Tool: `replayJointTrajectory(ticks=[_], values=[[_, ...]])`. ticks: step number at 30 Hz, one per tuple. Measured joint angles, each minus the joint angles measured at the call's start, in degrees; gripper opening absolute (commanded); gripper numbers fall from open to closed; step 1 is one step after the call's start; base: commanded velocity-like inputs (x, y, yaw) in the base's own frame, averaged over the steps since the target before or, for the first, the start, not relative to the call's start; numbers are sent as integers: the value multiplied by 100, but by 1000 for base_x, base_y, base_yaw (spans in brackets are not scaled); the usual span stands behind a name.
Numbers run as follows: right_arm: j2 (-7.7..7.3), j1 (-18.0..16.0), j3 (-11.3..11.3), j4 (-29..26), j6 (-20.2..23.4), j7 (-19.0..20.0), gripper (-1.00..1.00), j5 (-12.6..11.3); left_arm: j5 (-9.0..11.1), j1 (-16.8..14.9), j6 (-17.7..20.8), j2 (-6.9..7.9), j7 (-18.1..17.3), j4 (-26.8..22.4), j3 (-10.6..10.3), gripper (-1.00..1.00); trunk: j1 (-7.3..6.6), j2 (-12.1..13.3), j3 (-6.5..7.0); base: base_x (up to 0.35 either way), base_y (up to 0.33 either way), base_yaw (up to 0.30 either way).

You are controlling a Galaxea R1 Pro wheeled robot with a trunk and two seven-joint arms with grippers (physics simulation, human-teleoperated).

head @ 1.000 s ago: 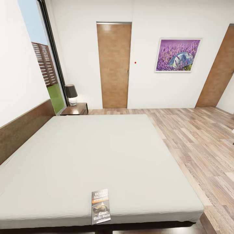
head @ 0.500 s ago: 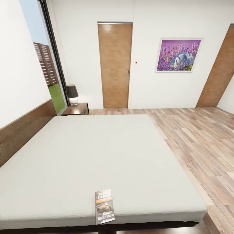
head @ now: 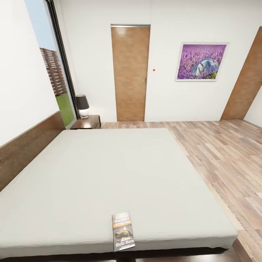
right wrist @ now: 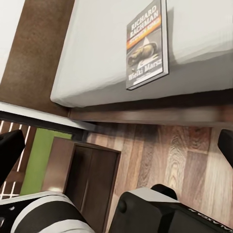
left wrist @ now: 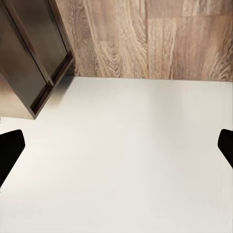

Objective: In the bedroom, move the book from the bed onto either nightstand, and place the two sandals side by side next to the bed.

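The book lies flat at the near edge of the bed, with its dark cover and orange band facing up. In the right wrist view the book sits on the mattress edge beyond my right gripper. That gripper is open and well short of the book. My left gripper hangs open before a white wall with nothing between its fingers. A nightstand stands at the bed's far left corner. The sandals are out of view.
A dark-shaded lamp takes up part of the nightstand top. A dark brown wooden unit stands on the plank floor by the bed's near side, close to my body. Open floor runs along the bed's right side. A door faces me.
The whole head picture has slid a little to the right, so the camera has moved. The book keeps its place on the mattress.
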Motion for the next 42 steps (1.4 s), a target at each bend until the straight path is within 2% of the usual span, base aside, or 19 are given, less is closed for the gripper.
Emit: replayJointTrajectory(ticks=[17, 42], values=[[39, 0, 10, 3, 2, -1, 100, 37, 0, -1, 0, -7, 5, 0, 2, 100, 0, 0, 0, -43, 50, 0], [40, 0, 20, 11, 7, -2, 100, 40, 0, 2, 0, -9, 9, 0, 2, 100, 1, 0, 0, -101, 80, 0]])
